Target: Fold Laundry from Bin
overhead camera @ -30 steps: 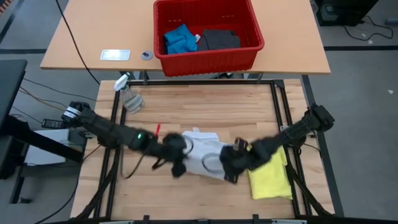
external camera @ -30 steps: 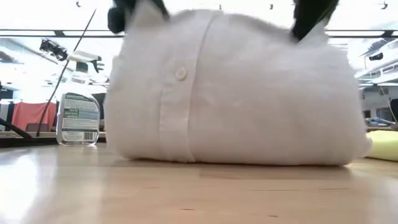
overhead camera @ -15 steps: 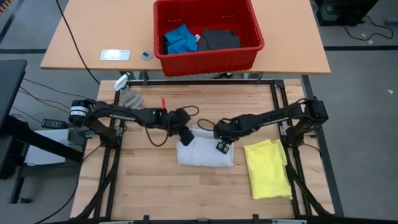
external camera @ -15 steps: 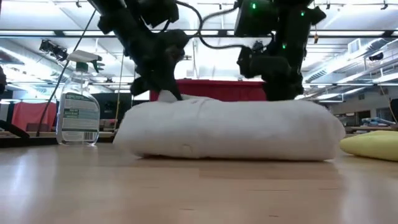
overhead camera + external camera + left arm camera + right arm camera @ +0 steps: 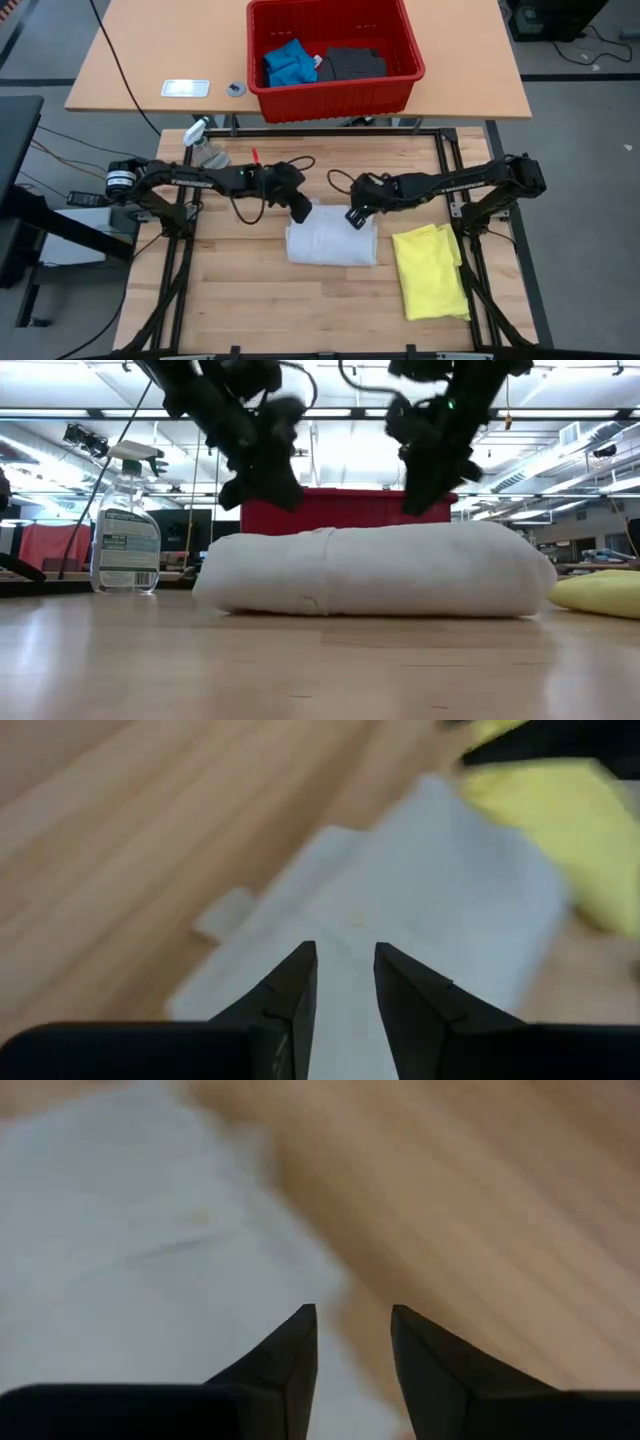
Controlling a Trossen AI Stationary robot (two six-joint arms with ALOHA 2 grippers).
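Note:
The white shirt [image 5: 332, 243] lies folded into a thick rectangle in the middle of the wooden table [image 5: 375, 568]. My left gripper [image 5: 300, 210] hangs just above its far left corner, open and empty [image 5: 345, 955]. Above the shirt's far right corner is my right gripper [image 5: 357, 215], also open and empty [image 5: 352, 1315]. In the low view both stand clear above the shirt. A folded yellow T-shirt [image 5: 432, 270] lies flat to the right. The red bin [image 5: 335, 90] stands on the far table, holding a blue piece [image 5: 288, 62] and a dark grey piece [image 5: 352, 63].
A spray bottle [image 5: 207, 152] stands at the table's far left corner [image 5: 125, 545]. A black frame rail [image 5: 440, 160] runs around the wooden top. A small white device [image 5: 185, 88] and a round cap [image 5: 235, 89] lie on the far table, left of the bin.
Both grippers carried the white shirt's raised near part toward the far edge and laid it over the rest, so the shirt is now folded flat and shorter. They have then come off it and risen slightly above its far edge.

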